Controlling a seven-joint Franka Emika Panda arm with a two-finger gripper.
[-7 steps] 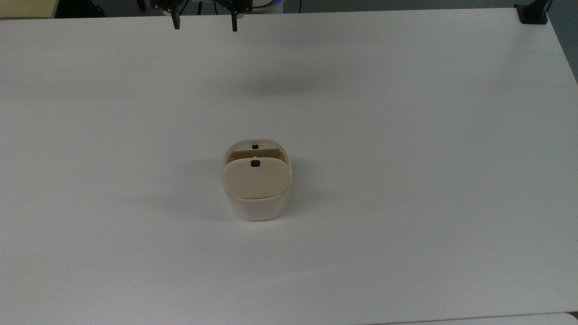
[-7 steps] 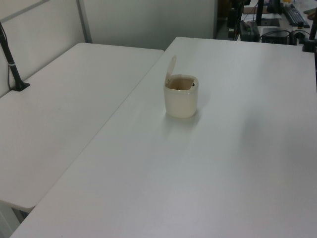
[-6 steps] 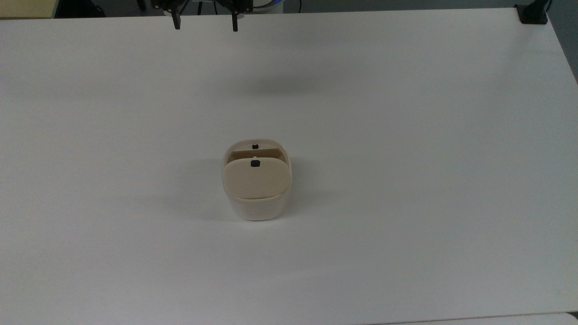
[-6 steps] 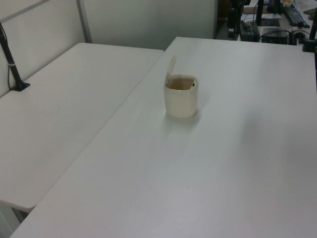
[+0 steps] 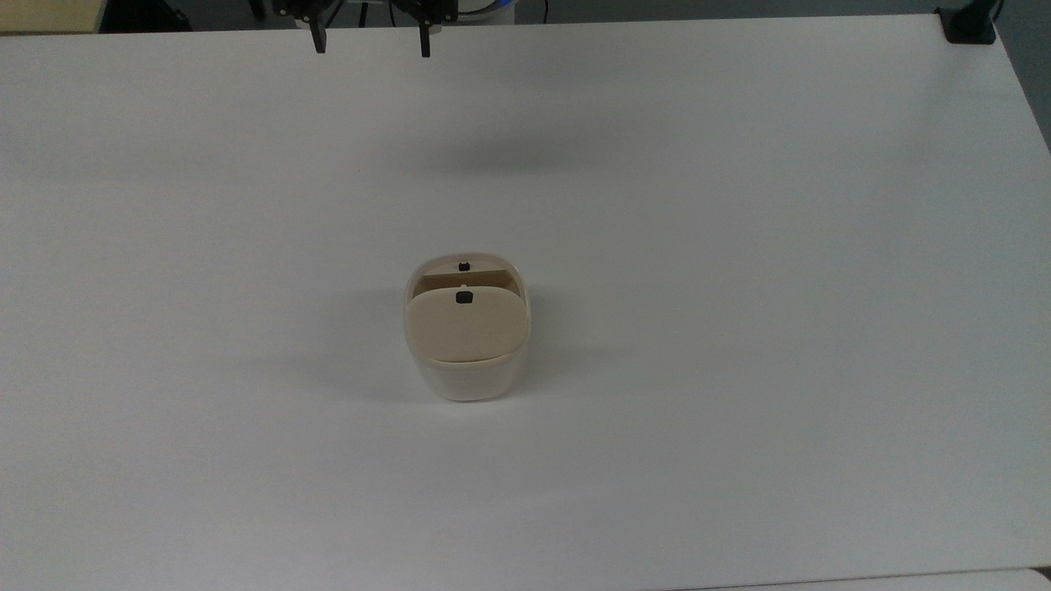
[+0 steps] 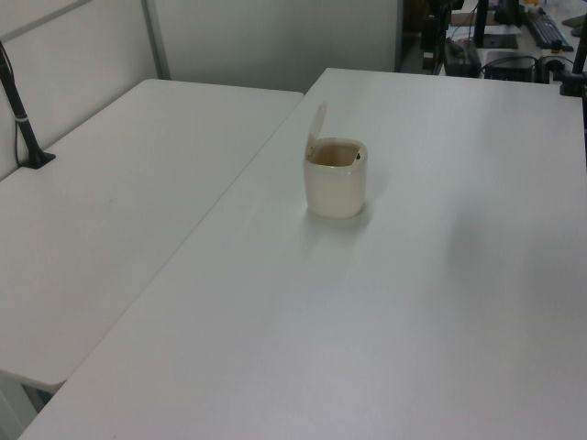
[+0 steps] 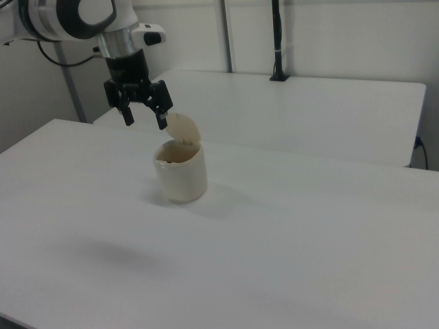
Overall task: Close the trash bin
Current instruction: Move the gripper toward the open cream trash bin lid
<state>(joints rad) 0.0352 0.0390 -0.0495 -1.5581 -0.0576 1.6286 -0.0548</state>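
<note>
- The trash bin (image 5: 466, 355) stands upright near the middle of the white table (image 5: 739, 246) in the top view, with bare surface on every side of it.
- It is a small cream-white container with rounded corners; its flat beige lid (image 5: 465, 325) is raised on its hinge, so the bin is open.
- In the top view the lid leans up from the near rim, and a small black square mark (image 5: 464, 298) sits close to its upper edge; a second small black mark shows on the inner far wall of the bin.
- In the left view the bin (image 6: 336, 179) sits toward the far part of the table, and the lid (image 6: 315, 126) rises from the rim on the left view's left, nearly upright.
- In the right view the bin (image 7: 180, 172) has its lid (image 7: 183, 129) tilted up at the far rim, and the brownish inside shows below it.
- The tool (image 5: 369, 41) hangs at the far edge of the table in the top view, well apart from the bin, its two black fingers spread wide and holding nothing.
- In the right view the tool (image 7: 144, 117) is in the air, with the lid just to the right view's right of its fingers; whether it is over the bin cannot be told from there.
- A second white table (image 6: 110, 211) adjoins on the left view's left, with a black post (image 6: 23, 115) clamped at its far left edge.
</note>
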